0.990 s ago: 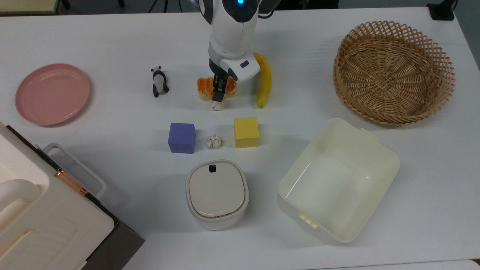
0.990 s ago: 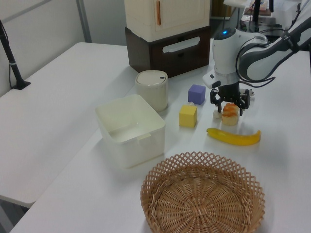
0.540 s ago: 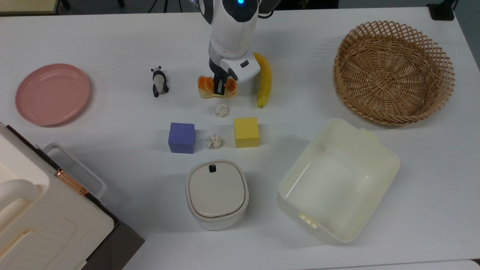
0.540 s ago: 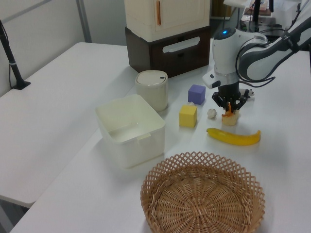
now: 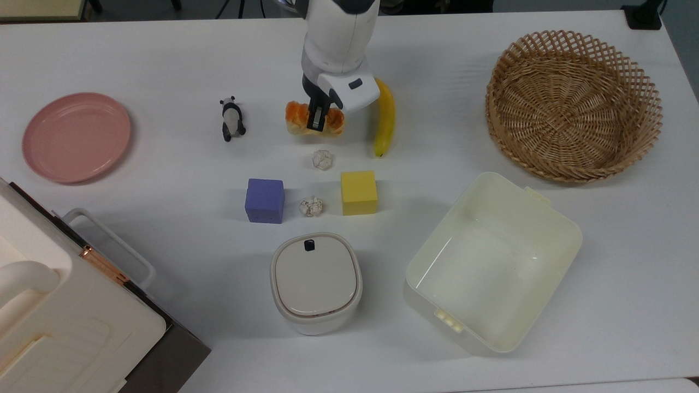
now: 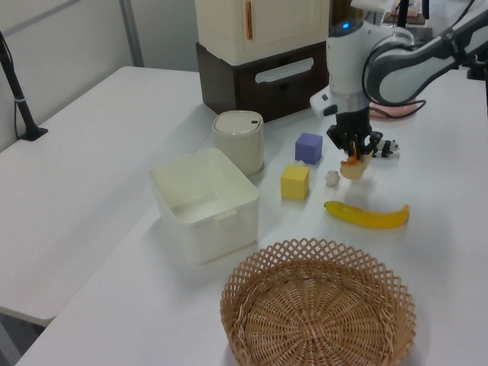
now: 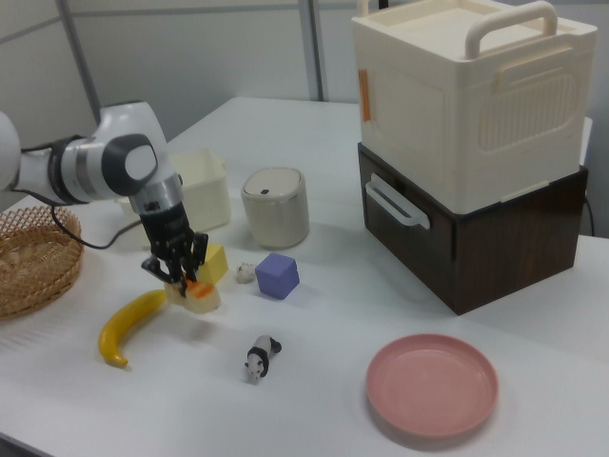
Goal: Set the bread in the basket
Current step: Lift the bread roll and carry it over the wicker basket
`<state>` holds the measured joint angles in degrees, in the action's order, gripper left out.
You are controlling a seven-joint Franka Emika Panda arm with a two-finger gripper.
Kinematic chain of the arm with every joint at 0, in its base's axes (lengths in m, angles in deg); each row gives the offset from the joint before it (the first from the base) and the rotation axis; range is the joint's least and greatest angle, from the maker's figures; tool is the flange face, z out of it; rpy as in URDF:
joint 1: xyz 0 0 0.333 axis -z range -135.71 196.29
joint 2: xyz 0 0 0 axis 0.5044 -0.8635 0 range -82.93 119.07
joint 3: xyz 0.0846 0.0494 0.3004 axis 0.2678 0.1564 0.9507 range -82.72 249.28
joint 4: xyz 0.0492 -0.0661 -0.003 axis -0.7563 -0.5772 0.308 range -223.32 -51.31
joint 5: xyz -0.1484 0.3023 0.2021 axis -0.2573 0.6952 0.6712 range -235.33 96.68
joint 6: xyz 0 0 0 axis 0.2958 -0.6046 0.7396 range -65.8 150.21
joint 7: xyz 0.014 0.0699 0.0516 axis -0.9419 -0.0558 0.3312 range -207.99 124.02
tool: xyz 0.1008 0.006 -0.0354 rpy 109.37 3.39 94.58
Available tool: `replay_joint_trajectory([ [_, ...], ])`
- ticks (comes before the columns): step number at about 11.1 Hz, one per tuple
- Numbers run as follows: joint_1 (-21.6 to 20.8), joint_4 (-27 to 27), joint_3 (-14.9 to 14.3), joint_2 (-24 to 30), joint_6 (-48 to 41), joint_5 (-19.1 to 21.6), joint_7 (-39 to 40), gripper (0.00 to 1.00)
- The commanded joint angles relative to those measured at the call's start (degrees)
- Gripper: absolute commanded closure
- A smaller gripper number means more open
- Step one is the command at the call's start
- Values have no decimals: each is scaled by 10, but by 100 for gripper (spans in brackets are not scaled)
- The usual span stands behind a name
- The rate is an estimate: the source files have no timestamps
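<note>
The bread (image 5: 296,117), a small loaf with a glossy orange top and pale sides, hangs just above the table with my gripper (image 5: 317,118) shut on its middle. In the left view the bread (image 6: 353,169) is off the table beside the banana, under the gripper (image 6: 352,155). The right view shows the bread (image 7: 203,298) raised below the gripper (image 7: 185,279), with its shadow on the table. The round tan wicker basket (image 5: 573,103) stands at the top view's far right, well away from the bread, with nothing in it; it is also seen as the basket (image 6: 319,313) and the basket (image 7: 33,257).
A banana (image 5: 385,117) lies just right of the bread in the top view. Below it are two paper balls (image 5: 322,159), a yellow cube (image 5: 359,192) and a purple cube (image 5: 265,200). A panda figure (image 5: 232,117), pink plate (image 5: 76,136), lidded canister (image 5: 315,281) and cream tub (image 5: 494,262) stand around.
My fingers closed on the bread, and the gripper then rose and carried it off the table. One paper ball came into full view below it.
</note>
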<state>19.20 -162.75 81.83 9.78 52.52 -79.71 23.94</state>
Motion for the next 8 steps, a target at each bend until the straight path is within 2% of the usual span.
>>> replay_joint_trajectory([
  [1, -47, 12, 0, 22, -19, 18, -193, 82],
  [3, -74, 14, 1, 25, -19, 33, -345, 84],
  [5, -80, 39, 0, 26, -24, 91, -463, 89],
  [6, -81, 55, 0, 26, -28, 105, -523, 90],
  [8, -91, 86, 0, 21, -25, 110, -651, 90],
])
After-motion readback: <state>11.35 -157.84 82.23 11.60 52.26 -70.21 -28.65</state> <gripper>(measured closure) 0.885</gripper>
